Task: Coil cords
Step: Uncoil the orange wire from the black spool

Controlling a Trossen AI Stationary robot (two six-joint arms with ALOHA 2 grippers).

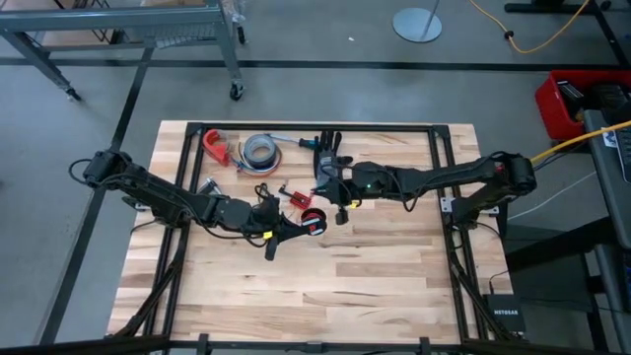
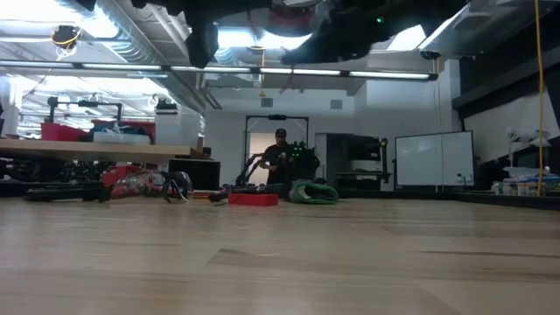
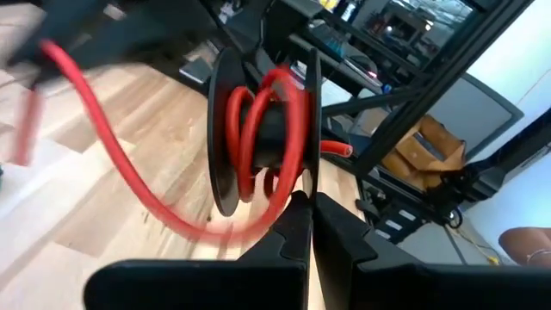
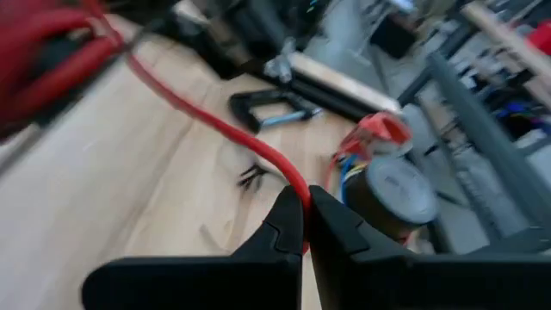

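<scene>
**Kid:** So, where is the red cord now?

**Helper:** Near the middle of the table. Part of it is wound on a small black spool. In the left wrist view you can see a few red loops around the middle of the spool. From above, the spool sits at about three o'clock from the left gripper, just beside it.

**Kid:** Is the left gripper holding something?

**Helper:** Its fingers are pressed together, right under the spool's edge. I think they pinch the rim of the spool, but I cannot be sure.

**Kid:** And the other one?

**Helper:** The right gripper is at about one o'clock from the spool, close by. Its fingers are closed on the red cord. The cord runs from there back toward the spool.

**Kid:** Is the job done?

**Helper:** Not yet, I think. Some turns are on the spool, but a long piece hangs loose in a big curve. That piece has to go round too.

**Kid:** What else is on the table?

**Helper:** A grey tape roll, a red clamp and a dark glove, all at the far side, around twelve o'clock. They lie well apart from the spool.
</scene>
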